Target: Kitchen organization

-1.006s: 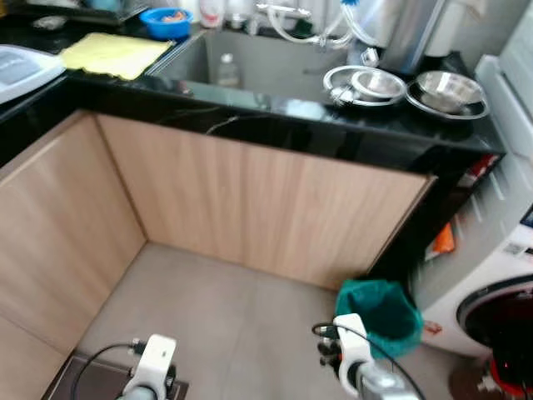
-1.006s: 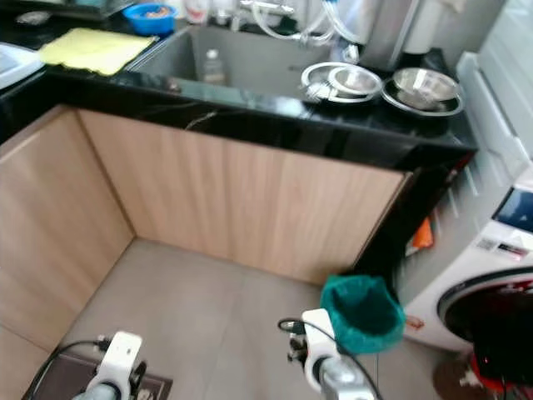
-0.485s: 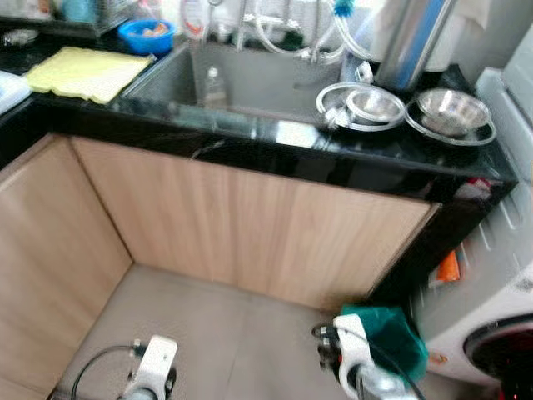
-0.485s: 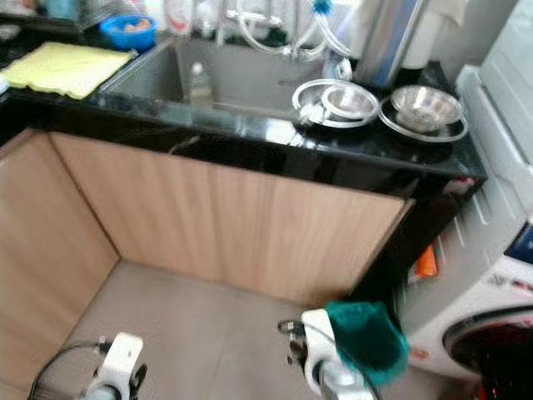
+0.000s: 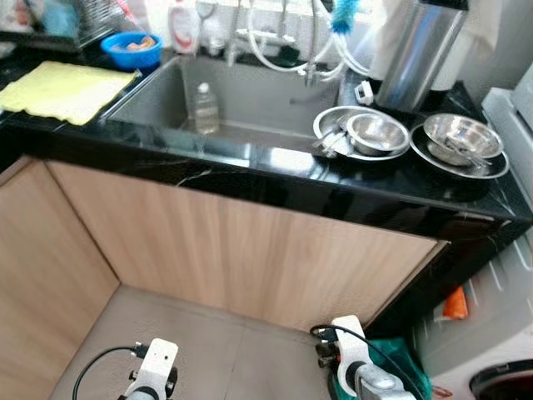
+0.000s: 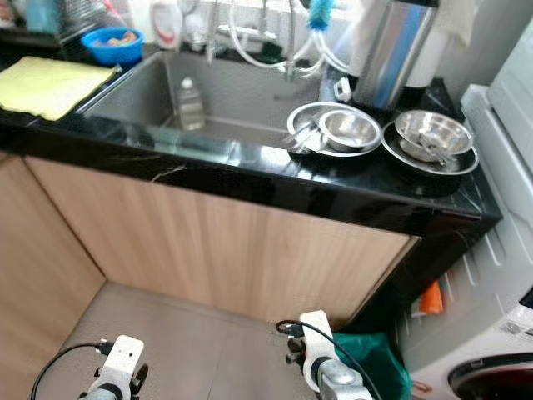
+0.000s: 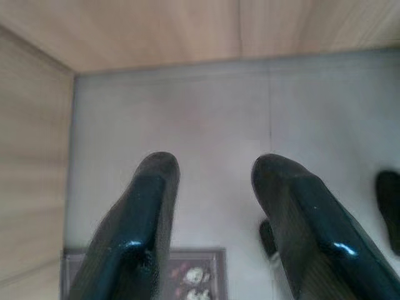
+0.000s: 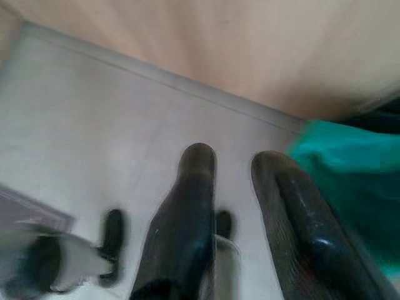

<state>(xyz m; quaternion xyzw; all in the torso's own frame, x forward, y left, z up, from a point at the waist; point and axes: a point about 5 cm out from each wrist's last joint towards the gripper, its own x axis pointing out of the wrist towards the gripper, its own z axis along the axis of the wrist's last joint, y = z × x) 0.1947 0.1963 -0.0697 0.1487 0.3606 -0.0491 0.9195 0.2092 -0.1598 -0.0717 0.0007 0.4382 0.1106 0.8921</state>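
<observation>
Black counter (image 5: 275, 171) with sink (image 5: 250, 104), clear bottle (image 5: 203, 108) standing inside, label unreadable; steel bowls (image 5: 376, 133) stacked beside sink. Left gripper (image 7: 212, 172) and right gripper (image 8: 231, 164) hung low over floor, fingers parted, nothing held. Green bin (image 6: 375, 358) partly hidden

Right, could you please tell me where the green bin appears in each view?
Left eye view: green bin at the bottom edge, right of centre.
Right eye view: same place, bottom edge.
Right wrist view: teal mass beside the right gripper.
Left wrist view: floor and panel.
Shared landmark: wood cabinet panel.
</observation>
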